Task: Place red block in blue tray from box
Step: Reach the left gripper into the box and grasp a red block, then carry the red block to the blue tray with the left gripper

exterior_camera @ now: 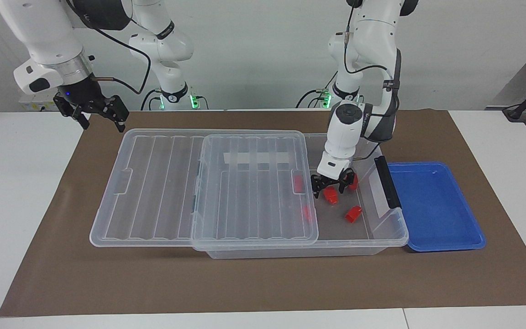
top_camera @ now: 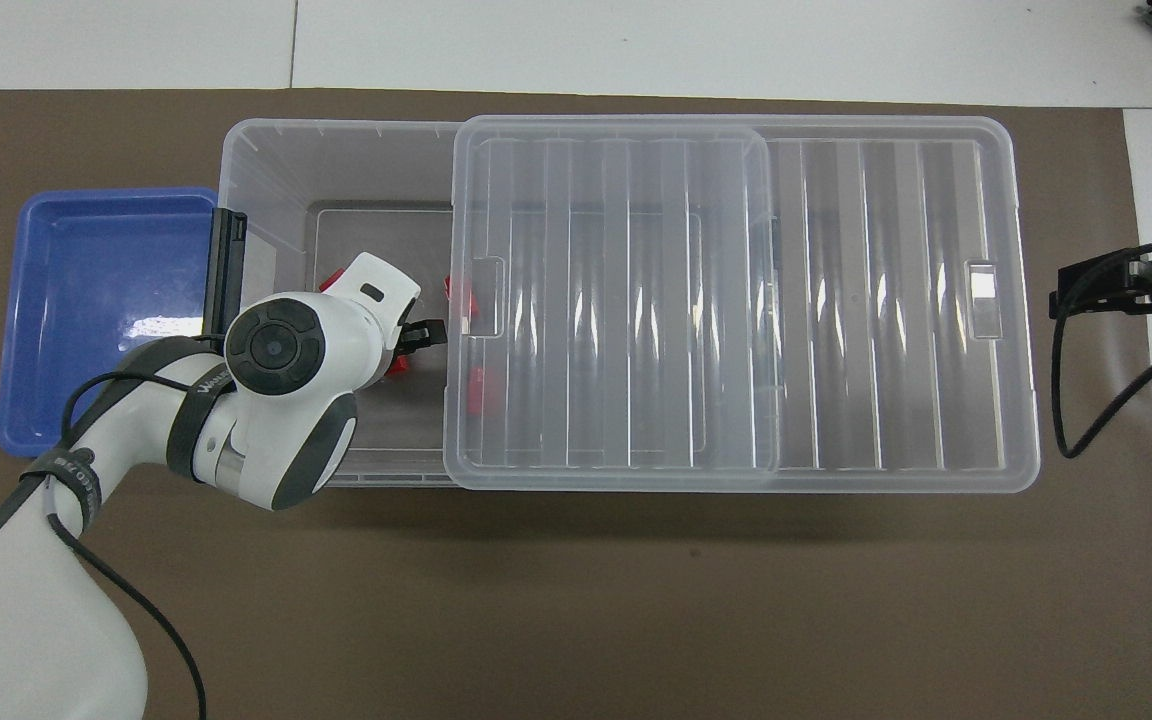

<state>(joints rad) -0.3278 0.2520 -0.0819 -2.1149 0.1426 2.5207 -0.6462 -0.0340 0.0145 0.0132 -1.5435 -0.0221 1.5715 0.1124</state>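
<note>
The left arm comes from its base at its own end of the table, bends at the elbow and points steeply down into the open part of the box (exterior_camera: 384, 237). The left gripper (exterior_camera: 331, 189) is low inside the box, fingers spread apart, straddling a red block (exterior_camera: 331, 195) on the box floor; whether the fingers touch the block cannot be told. In the overhead view the arm's wrist hides this block almost wholly. The right arm waits, its right gripper (exterior_camera: 93, 112) raised with fingers apart high above the table, beside the middle of the lid's edge at its own end. A word printed on a band of the left arm is too small to read; a white strip label (exterior_camera: 256, 157) on the box wall nearer the robots shows through the lid, with no legible writing. The ribbed clear lid is slid toward the right arm's end, covering most of the box and overhanging it. Other red blocks lie in the box: one (exterior_camera: 352, 181) nearer the robots than the gripper, one (exterior_camera: 353, 213) farther from them, and two (exterior_camera: 297, 183) seen dimly under the lid's edge. A dark latch (exterior_camera: 386, 182) stands at the box's end. The blue tray (exterior_camera: 436, 208) sits just beside that end, on a brown mat (exterior_camera: 263, 283).
</note>
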